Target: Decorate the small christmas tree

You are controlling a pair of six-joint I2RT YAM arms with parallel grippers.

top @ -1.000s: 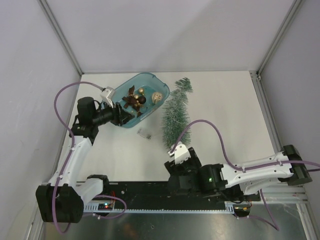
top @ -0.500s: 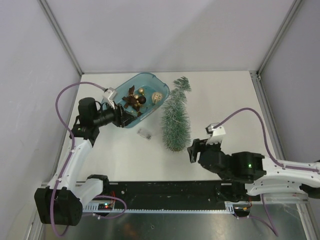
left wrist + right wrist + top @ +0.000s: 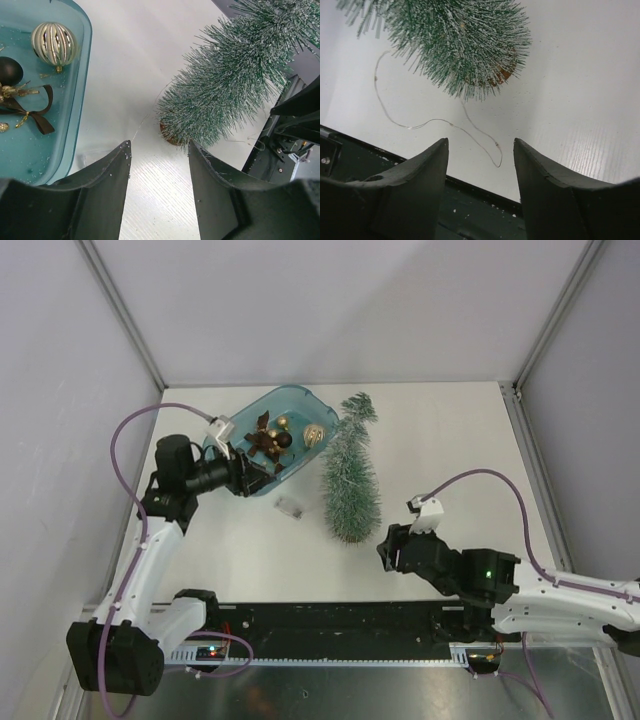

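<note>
The small christmas tree (image 3: 350,480), frosted green, appears to stand on its round wooden base in the middle of the table; it also shows in the left wrist view (image 3: 235,85) and the right wrist view (image 3: 460,45). A thin light wire (image 3: 435,122) trails from its foot. The teal tub (image 3: 240,425) holds a brown star ornament (image 3: 265,443), a gold bauble (image 3: 54,44) and a dark bauble (image 3: 9,70). My left gripper (image 3: 262,477) is open and empty at the tub's near corner (image 3: 157,147). My right gripper (image 3: 385,548) is open and empty, just right of the tree's base (image 3: 480,142).
A small clear piece (image 3: 290,507) lies on the table between tub and tree. The black mounting rail (image 3: 330,620) runs along the near edge, close below my right gripper. Grey walls and metal frame posts enclose the table on three sides.
The tree still stands on its base. My right arm swung right and its gripper has come off the tree. The left arm has barely moved.
</note>
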